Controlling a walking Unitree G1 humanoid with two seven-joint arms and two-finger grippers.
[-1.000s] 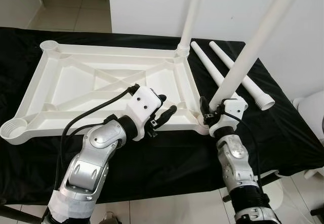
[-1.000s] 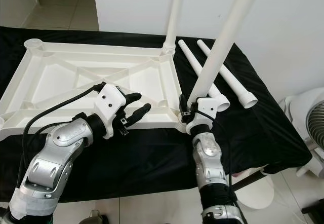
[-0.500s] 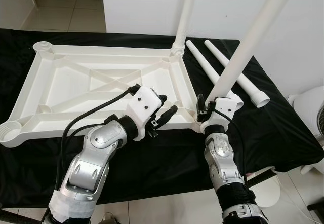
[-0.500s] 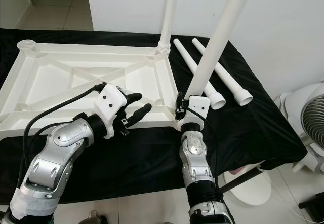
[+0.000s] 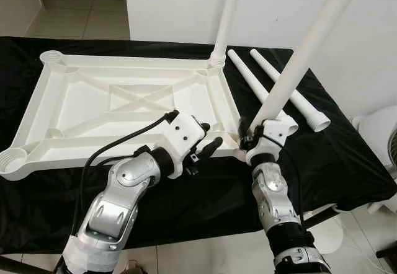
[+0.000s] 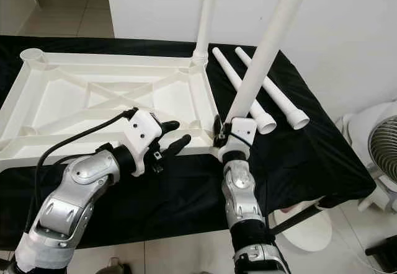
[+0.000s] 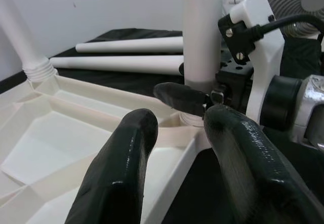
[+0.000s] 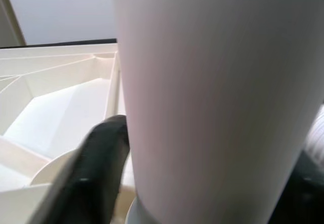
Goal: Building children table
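You get even, bright indoor light in both head views, falling from above; the white tabletop (image 5: 124, 103) shows soft, shallow shadows in its ribbed recesses, and the black cloth (image 5: 347, 156) swallows detail. Small glints sit on the silver arms. Both head views are sharp. In the left wrist view your near black fingers (image 7: 121, 183) blur and catch highlights. The right wrist view's leg (image 8: 217, 97) is soft, close and featureless.
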